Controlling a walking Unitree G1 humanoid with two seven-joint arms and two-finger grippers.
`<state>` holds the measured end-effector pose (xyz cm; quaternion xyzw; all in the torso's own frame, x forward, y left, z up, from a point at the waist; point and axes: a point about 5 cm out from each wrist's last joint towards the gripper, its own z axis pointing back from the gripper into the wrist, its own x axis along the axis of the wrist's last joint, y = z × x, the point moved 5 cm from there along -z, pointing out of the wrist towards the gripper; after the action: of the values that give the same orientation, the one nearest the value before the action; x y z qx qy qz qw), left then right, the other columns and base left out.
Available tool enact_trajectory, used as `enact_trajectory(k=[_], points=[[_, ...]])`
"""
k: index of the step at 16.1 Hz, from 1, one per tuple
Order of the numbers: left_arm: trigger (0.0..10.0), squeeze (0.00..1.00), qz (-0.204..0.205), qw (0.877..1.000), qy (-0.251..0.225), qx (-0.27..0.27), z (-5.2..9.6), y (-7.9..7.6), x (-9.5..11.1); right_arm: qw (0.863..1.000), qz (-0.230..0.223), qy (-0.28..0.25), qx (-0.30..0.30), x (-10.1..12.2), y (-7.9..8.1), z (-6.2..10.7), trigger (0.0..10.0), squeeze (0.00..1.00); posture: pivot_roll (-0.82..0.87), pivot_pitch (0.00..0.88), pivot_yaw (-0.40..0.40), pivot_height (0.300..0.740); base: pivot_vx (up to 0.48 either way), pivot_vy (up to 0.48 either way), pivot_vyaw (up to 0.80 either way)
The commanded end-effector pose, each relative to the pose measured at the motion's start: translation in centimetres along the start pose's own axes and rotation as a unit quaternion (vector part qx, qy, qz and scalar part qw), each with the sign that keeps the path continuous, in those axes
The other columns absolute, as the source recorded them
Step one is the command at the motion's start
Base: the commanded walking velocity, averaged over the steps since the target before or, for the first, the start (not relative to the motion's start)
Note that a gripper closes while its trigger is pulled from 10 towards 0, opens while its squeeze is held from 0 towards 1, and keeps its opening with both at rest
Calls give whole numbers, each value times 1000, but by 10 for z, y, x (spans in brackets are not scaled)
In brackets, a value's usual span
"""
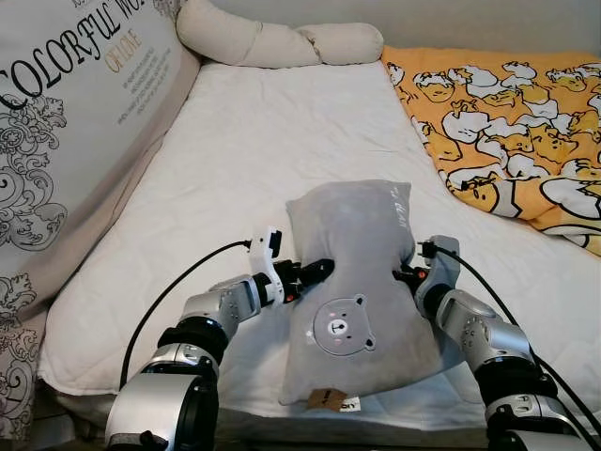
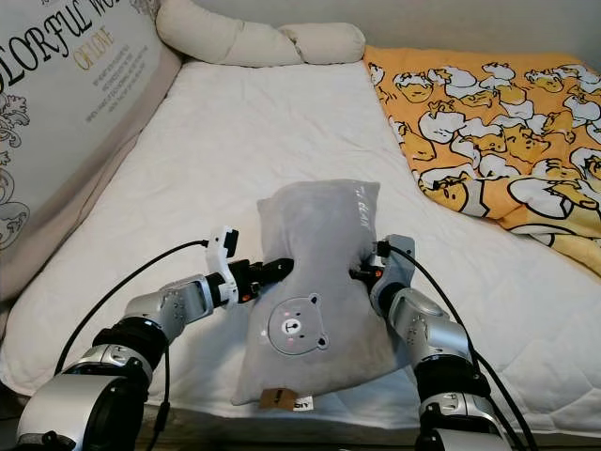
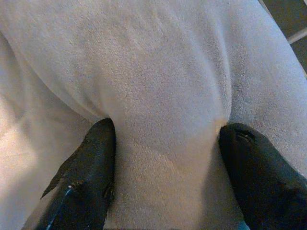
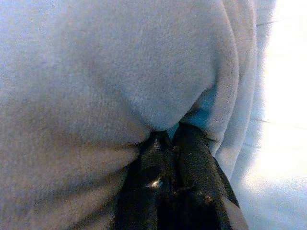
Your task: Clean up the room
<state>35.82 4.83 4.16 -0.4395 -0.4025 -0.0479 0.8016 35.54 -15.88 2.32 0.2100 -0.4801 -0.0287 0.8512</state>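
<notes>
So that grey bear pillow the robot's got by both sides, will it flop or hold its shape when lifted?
Probably floppy: the grey pillow dents where the left gripper and right gripper pinch it. Likely light for its size, being plush. The fleece should grip, not slip.

grey pillow (image 1: 357, 282) | soft, bear-face patch, tag at near edge | lying near bed's (image 1: 235, 160) front edge — pinched both sides

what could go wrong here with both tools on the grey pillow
The left tool has its fingers spread around a fold of the pillow, while the right tool pinches only a thin bit of its edge. That small pinch might slip, leaving the pillow to swing from one side. The pillow also lies close to the near edge of the mattress, so it could slide to the floor.
</notes>
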Motion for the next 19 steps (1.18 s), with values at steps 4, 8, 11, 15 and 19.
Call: enact_trajectory(k=[4, 8, 11, 15, 19], points=[[0, 0, -22, 1000, -17, -4, 0, -3, 14, 999, 18, -9, 49, 9, 30, -10, 4588, 0, 6, 0, 2, 740, 0, 0, 0], [0, 0, -20, 999, -25, -27, 2, -8, 17, 999, 26, -10, 47, 8, 35, -14, 10000, 0, 12, 0, 3, 740, 0, 0, 0], [0, 0, -31, 999, -26, -30, 1, -10, 20, 999, 24, -15, 46, 11, 36, -15, 10000, 0, 8, 0, 10, 740, 0, 0, 0], [0, 0, -90, 995, -46, 7, 11, 2, 38, 998, 48, -30, 39, 16, 37, -15, 10000, 0, 6, 0, 13, 740, 0, 0, 0], [0, 0, -188, 979, -81, 0, 25, -12, 78, 988, 123, -79, 38, 28, 45, -8, 10000, 0, 18, 0, 42, 740, 0, 0, 0]])
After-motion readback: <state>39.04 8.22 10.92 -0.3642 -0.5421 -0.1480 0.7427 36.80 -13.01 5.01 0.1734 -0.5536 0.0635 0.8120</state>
